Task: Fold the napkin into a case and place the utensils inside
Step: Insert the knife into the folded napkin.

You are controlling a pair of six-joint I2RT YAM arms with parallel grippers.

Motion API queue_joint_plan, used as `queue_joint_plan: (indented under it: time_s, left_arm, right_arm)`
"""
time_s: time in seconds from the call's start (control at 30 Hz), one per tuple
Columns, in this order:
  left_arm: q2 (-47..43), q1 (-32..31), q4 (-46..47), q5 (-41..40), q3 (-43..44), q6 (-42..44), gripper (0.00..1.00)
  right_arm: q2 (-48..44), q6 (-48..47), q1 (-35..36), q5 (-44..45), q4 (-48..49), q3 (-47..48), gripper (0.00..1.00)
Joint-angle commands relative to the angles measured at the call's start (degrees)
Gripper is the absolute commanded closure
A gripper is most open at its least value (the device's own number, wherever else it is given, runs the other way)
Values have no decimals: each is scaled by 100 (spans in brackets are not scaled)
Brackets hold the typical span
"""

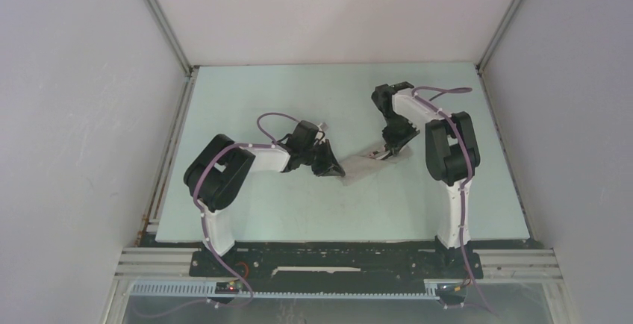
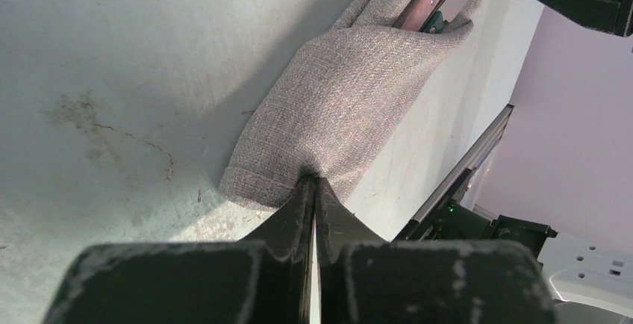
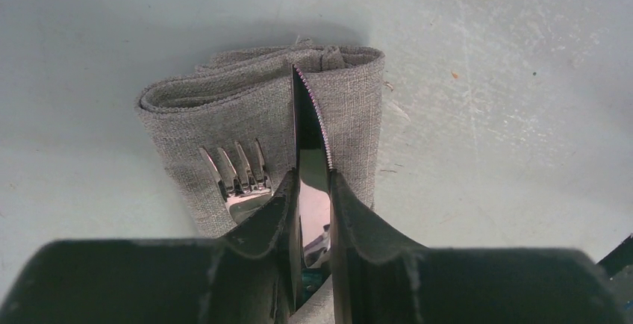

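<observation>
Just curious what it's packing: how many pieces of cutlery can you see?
2. A fork lies on the folded napkin, beside the knife, which the right gripper pinches on edge. More may be hidden.

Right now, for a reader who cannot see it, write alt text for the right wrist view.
The right gripper clamps a serrated knife, its blade reaching across a folded grey napkin on a pale table. Silver fork tines lie on the cloth just left of the knife.
</observation>
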Motion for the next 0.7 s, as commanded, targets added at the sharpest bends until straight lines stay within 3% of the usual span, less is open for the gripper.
queue_joint_plan:
  time_s: [0.0, 0.4, 0.67]
  left_arm:
    - [-10, 11, 106, -35, 117, 108, 95]
    - [-97, 15, 60, -37, 114, 130, 90]
    - [-476, 21, -75, -52, 88, 239, 73]
  right_arm:
    - [-484, 349, 253, -222, -179, -117, 84]
    - [-537, 333, 231, -237, -118, -189, 78]
    - [-572, 81, 113, -323, 23, -281, 79]
